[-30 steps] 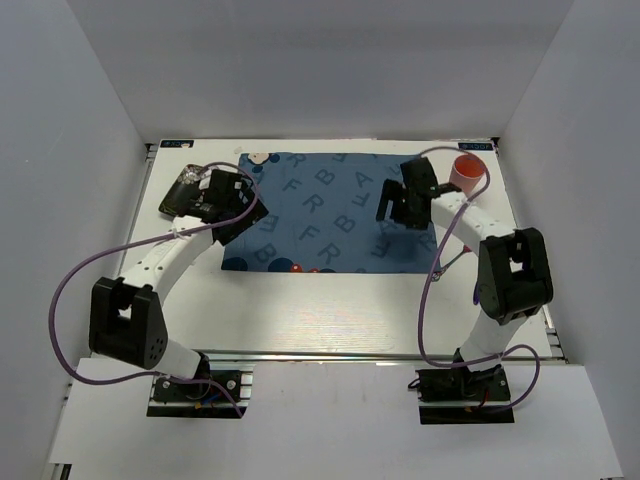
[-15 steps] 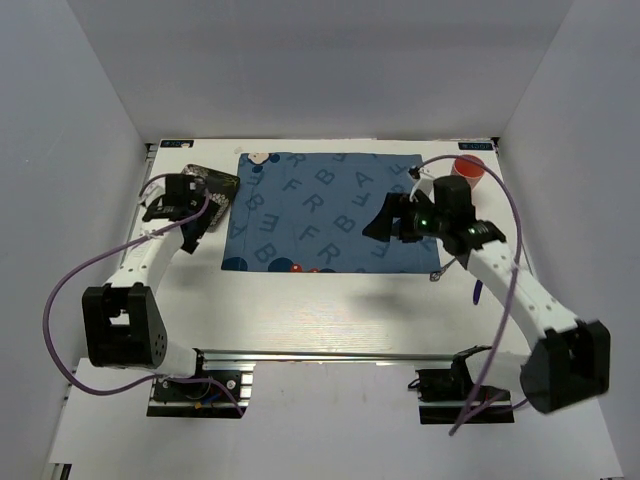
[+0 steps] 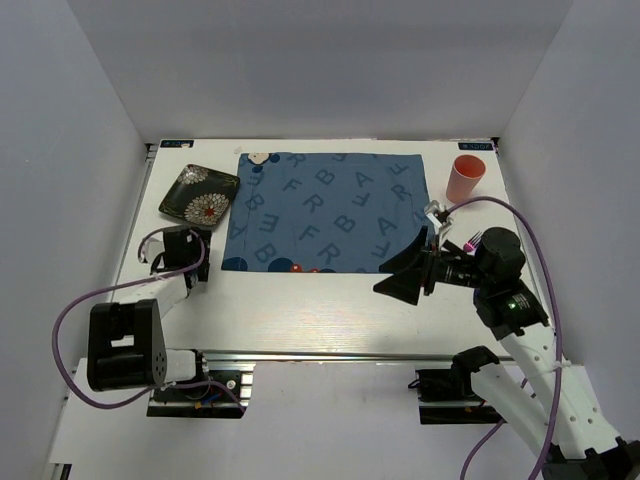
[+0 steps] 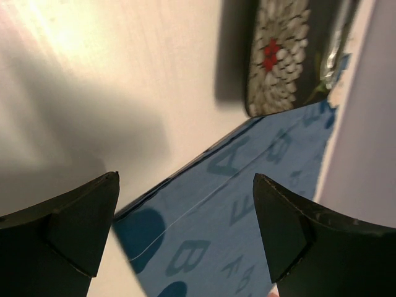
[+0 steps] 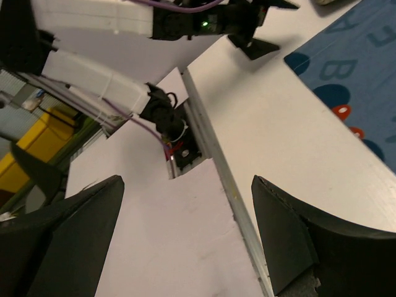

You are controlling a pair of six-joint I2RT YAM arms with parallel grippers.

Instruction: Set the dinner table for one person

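Toward the left edge of the dinner table [image 3: 320, 310], flat under both grippers, the left gripper [image 3: 175, 250] hangs wide apart, empty; the right gripper [image 3: 405, 275] gapes empty near its right edge.

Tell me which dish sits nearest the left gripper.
The dark square flower-patterned plate, left of the blue mat, just beyond the left gripper. The orange cup stands across the mat, at its far right corner.
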